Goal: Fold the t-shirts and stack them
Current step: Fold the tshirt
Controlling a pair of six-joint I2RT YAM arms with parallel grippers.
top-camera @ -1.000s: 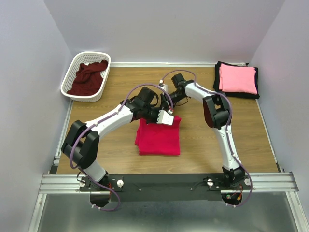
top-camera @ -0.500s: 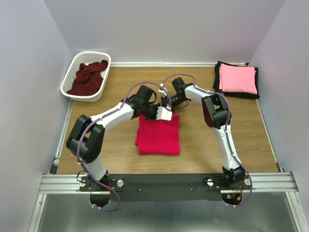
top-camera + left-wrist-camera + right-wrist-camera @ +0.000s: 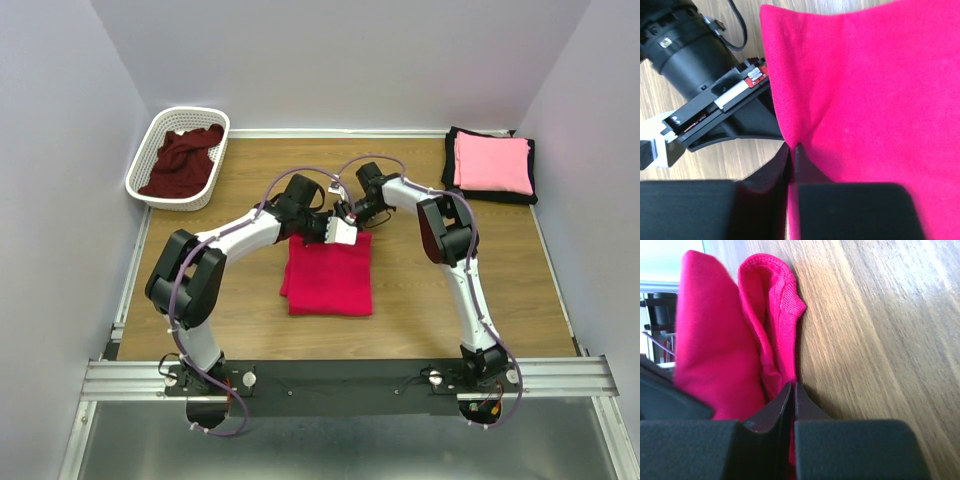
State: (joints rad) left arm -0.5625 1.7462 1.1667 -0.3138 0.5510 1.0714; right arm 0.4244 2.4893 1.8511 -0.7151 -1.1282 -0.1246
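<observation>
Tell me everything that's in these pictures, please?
red t-shirt: one, bright crimson, folded, middle of the table
pink t-shirt: one, light pink, folded, far right corner, on the black one
black t-shirt: one, black, under the pink one
maroon t-shirt: one, dark maroon, crumpled in the basket
basket: one, white lattice, far left corner
table: one, brown wood
left gripper: one, black, pinching the red t-shirt's edge
right gripper: one, black, pinching it too

No readable text, no legible labels, brands, numbers or signs in any view
</observation>
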